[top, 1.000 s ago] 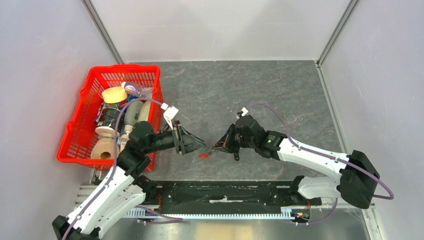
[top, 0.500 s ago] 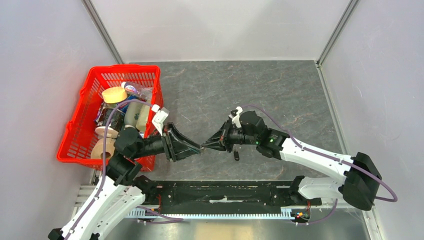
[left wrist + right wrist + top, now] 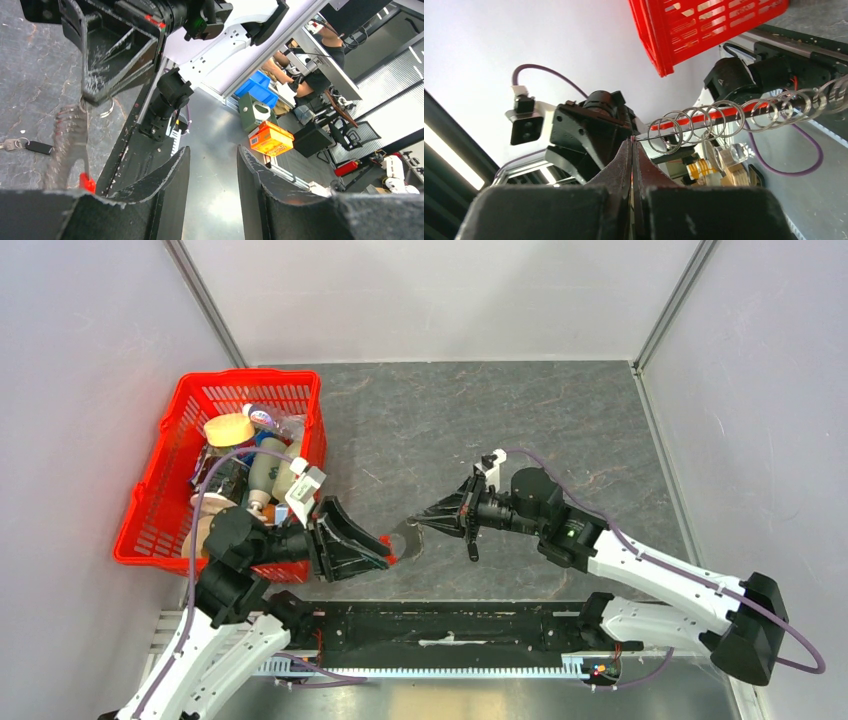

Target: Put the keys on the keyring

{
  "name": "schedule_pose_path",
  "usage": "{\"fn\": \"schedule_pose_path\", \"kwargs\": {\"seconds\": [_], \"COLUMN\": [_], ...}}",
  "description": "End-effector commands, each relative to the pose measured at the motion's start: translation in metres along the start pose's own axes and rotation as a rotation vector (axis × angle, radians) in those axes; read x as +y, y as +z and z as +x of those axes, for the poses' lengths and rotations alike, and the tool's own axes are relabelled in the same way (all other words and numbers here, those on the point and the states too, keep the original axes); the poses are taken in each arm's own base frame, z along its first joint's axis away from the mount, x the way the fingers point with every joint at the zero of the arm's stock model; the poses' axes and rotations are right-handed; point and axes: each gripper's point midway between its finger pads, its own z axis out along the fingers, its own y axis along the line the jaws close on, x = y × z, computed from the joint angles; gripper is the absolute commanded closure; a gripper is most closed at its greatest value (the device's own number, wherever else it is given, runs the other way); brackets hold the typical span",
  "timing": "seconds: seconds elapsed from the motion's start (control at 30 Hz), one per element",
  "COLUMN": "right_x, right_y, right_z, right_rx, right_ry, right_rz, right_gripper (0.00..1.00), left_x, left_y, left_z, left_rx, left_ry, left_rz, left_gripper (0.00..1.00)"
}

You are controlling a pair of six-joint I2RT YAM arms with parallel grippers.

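Two claws met over the middle of the surface point(image 3: 480, 420), a layout that suited a threading job. Far left, the red basket point(image 3: 150, 495) of odds and ends sat well apart from the action; we judged it irrelevant.

Next, the left claw point(image 3: 386, 552) pointed right w/ its jaws partway apart and nothing btwn them in its own wrist view. The keyring point(image 3: 403, 536) ran along the outer side of one finger, its red strip point(image 3: 87, 182) touching that finger. We couldn't tell if it was hooked there or merely leaning. Prob. the left claw served as a brace, steadying the loose end so the loop wouldn't swing.

Just right of that, the right claw point(image 3: 414, 523) was fully closed, its tip at the ring-edged end of the keyring and apparently pinching one small ring. That kept the loop up off the surface, as we judged, and stretched btwn the two arms.

Further right, the keys point(image 3: 472, 551) lay flat on the surface near the right arm's wrist, untouched and apart from both claws. So no key was on the keyring yet. We reckoned one claw, prob. the left, had to free up to fetch them, and the tiny fob would need a careful pinch.
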Motion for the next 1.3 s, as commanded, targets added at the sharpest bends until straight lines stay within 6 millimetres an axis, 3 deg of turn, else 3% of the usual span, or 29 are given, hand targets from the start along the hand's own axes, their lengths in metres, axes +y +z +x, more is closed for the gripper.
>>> {"fn": "schedule_pose_path", "kwargs": {"seconds": [0.0, 0.3, 0.6, 0.83, 0.97, 1.27], "right_x": [0.031, 0.028, 0.056, 0.057, 0.046, 0.028], "right_y": [-0.011, -0.003, 0.011, 0.007, -0.010, -0.038], "right_z": [0.003, -0.008, -0.011, 0.001, 0.007, 0.024], "right_rx": [-0.026, -0.077, -0.102, -0.060, -0.053, -0.009], "right_ry": [0.002, -0.020, -0.076, -0.100, -0.108, -0.127], "right_rz": [-0.101, -0.069, -0.082, -0.062, -0.016, 0.051], "right_gripper": [1.00, 1.00, 1.00, 1.00, 1.00, 1.00], "left_x": [-0.006, 0.002, 0.049, 0.085, 0.077, 0.072], "left_y": [-0.004, -0.003, 0.007, 0.009, 0.010, 0.017], "left_z": [0.013, 0.020, 0.028, 0.016, 0.001, -0.002], "left_rx": [0.046, 0.035, 0.012, -0.009, -0.026, 0.009], "left_ry": [-0.041, -0.091, -0.141, -0.114, -0.058, -0.032], "left_rz": [0.035, 0.031, -0.097, -0.281, -0.272, -0.219], "left_gripper": [0.54, 0.55, 0.58, 0.62, 0.63, 0.63]}}
